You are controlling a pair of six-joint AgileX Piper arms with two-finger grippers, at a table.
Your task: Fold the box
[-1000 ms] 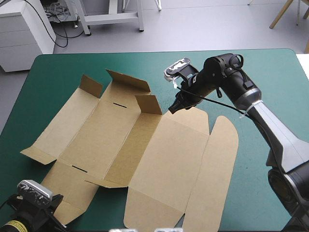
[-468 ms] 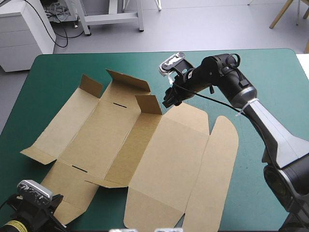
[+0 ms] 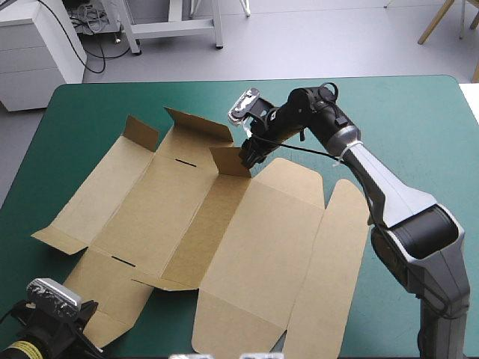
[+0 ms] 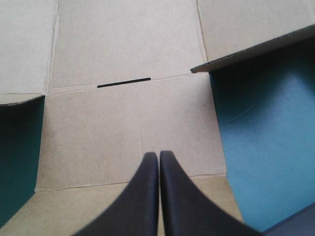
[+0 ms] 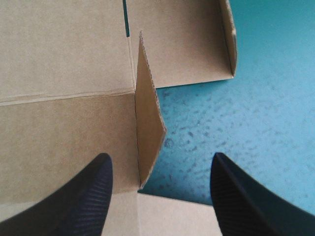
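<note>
One sheet: the box lies mostly flat mid-table on the teal-green cover. The right gripper is spread wide, straddling an upright flap at the far side. The left gripper is pressed together, empty, over the near panel. Board judged light and stiff, bending only at creases; pinch the flap's free edge.

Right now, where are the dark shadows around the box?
Left wrist view: a lifted flap of the box throws a dark band onto the cover beneath its edge. Right wrist view: the upright flap darkens the cover at its foot. High view: shadows are thin, close under the box's edges.
</note>
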